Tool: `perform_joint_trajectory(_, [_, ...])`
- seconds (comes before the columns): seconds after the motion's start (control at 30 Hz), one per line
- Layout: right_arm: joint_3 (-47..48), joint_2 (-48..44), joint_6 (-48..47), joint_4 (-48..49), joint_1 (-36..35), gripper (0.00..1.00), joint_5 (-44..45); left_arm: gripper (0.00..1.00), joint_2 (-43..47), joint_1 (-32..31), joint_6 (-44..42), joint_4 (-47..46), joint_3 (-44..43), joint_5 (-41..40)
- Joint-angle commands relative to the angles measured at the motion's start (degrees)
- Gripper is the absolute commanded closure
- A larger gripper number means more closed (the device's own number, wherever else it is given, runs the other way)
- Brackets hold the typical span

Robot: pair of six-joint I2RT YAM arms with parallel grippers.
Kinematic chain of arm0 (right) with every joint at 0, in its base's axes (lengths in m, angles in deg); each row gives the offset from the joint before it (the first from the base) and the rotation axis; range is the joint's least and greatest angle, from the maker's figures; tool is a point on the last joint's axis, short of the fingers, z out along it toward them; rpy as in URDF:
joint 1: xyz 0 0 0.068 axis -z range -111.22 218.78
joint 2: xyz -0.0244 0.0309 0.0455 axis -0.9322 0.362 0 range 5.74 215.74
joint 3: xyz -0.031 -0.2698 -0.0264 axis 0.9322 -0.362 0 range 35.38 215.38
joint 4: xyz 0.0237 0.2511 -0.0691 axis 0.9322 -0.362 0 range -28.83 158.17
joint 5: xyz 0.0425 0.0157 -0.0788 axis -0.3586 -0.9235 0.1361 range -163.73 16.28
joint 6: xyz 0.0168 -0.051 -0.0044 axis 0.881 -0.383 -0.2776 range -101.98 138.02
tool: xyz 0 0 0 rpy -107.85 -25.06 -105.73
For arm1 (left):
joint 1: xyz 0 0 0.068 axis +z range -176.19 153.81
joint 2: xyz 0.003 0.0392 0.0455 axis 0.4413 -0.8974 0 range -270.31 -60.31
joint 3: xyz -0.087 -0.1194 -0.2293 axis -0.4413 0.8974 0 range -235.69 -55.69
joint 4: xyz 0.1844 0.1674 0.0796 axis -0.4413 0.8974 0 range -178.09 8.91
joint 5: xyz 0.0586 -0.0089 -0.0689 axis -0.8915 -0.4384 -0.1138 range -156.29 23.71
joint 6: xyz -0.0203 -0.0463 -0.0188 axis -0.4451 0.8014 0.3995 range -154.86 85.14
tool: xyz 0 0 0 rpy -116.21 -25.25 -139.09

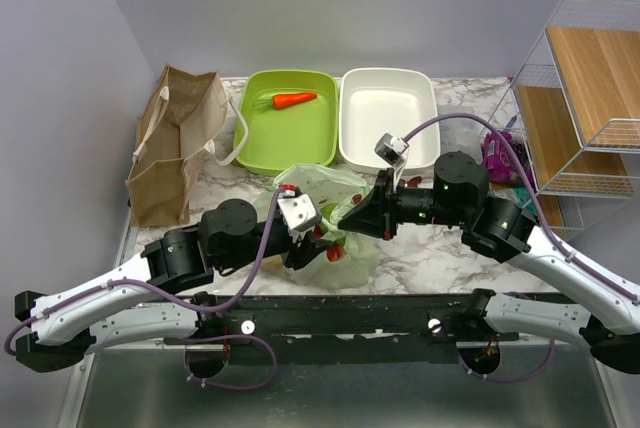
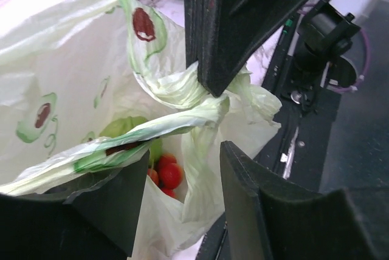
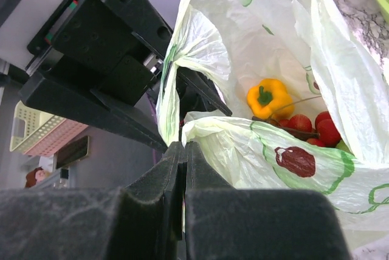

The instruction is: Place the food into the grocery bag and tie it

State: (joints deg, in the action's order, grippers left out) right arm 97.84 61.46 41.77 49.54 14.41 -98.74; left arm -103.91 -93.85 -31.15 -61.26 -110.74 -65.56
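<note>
Right claw (image 3: 183,146) clamped on grocery bag (image 3: 292,23) rim, holds mouth up off the bench (image 1: 440,253). Left claw (image 2: 182,172) open, straddling a handle strip (image 2: 152,132), no pinch yet. Pepper (image 3: 269,97) and tomatoes (image 3: 316,126) already inside, so tying's next.

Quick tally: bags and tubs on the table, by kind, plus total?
Bags: 2 (brown paper bag, translucent pale-green plastic bag)
Tubs: 2 (lime-green plastic tub, white plastic tub)
Total: 4
</note>
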Motion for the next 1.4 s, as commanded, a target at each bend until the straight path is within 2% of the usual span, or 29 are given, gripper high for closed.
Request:
perform_joint_trajectory(0.0, [2.18, -0.23, -1.02, -3.03, 0.08, 0.99, 2.31, 0.5, 0.55, -2.41, -4.97, -4.58, 0.57, -10.61])
perform_joint_trajectory(0.23, [2.67, 2.06, -0.34, -2.48, 0.12, 0.99, -3.62, 0.53, 0.5, -3.5, -11.35, -1.63, -0.93, -15.77])
perform_joint_trajectory(0.43, [3.4, 1.62, -1.89, -2.08, 0.14, 0.99, -0.13, 0.4, -0.98, -3.49, -9.49, 2.77, -3.3, -5.61])
perform_joint_trajectory(0.57, [4.79, 1.32, -3.04, -2.31, 0.14, 0.99, 1.59, 0.36, 0.08, -3.46, -5.97, -0.25, -1.33, -2.97])
perform_joint_trajectory(0.77, [5.47, -1.43, -6.68, -4.57, 0.12, 0.99, 12.53, 0.47, 2.14, -3.49, -7.72, -3.78, -0.11, -12.82])
perform_joint_trajectory(0.93, [4.05, -4.17, -9.06, -2.86, 0.11, 0.99, 22.19, 0.47, 2.0, -3.45, -10.92, -3.02, -0.45, -13.44])
perform_joint_trajectory(1.03, [2.74, -4.34, -9.94, 0.03, 0.09, 0.99, 24.41, 0.48, 1.51, -3.53, -11.09, -2.04, -0.94, -13.21])
perform_joint_trajectory(1.2, [3.43, 1.16, -12.31, 2.19, 0.14, 0.99, 19.34, 0.5, 2.18, -3.47, -12.16, -1.85, -0.88, -15.19])
perform_joint_trajectory(1.37, [3.52, 5.83, -11.82, 3.93, 0.06, 0.99, 9.13, 0.52, 2.3, -3.46, -12.93, -1.45, -1.29, -17.29])
